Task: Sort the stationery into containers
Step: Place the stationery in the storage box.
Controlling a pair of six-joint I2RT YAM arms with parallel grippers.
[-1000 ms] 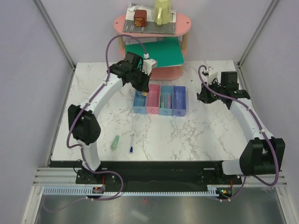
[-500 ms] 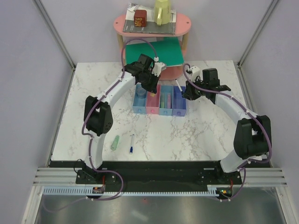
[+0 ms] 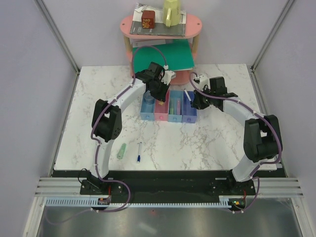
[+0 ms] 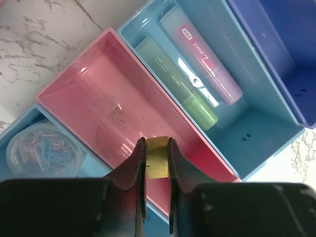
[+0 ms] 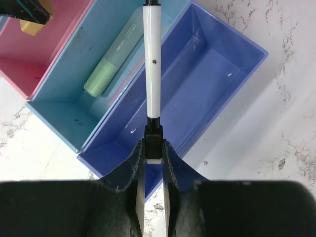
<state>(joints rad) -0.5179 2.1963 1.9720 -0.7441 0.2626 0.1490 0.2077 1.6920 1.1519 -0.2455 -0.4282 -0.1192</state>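
Four joined trays (image 3: 189,116) stand mid-table. My left gripper (image 4: 156,143) is shut on the tan eraser (image 4: 158,160) just above the pink tray (image 4: 98,94); in the top view it (image 3: 160,95) is over that tray. My right gripper (image 5: 153,143) is shut on the black end of a thin white-barrelled pen (image 5: 151,59), held over the violet-blue tray (image 5: 207,79). The blue tray (image 4: 247,128) holds a pale green marker (image 4: 177,84) and the pink-purple marker (image 4: 202,57). A clear round item with coloured clips inside (image 4: 42,150) lies in the light blue tray.
Another pale green marker (image 3: 121,151) and a thin white pen with a blue tip (image 3: 139,152) lie on the near left table. The pink oval shelf (image 3: 192,23) with books, a mug and the green folder (image 3: 168,54) stands just behind the trays.
My left gripper has moved right with the eraser, from beside the light blue tray to over the pink one. My right arm has swung left and carried the pen over the violet-blue tray.
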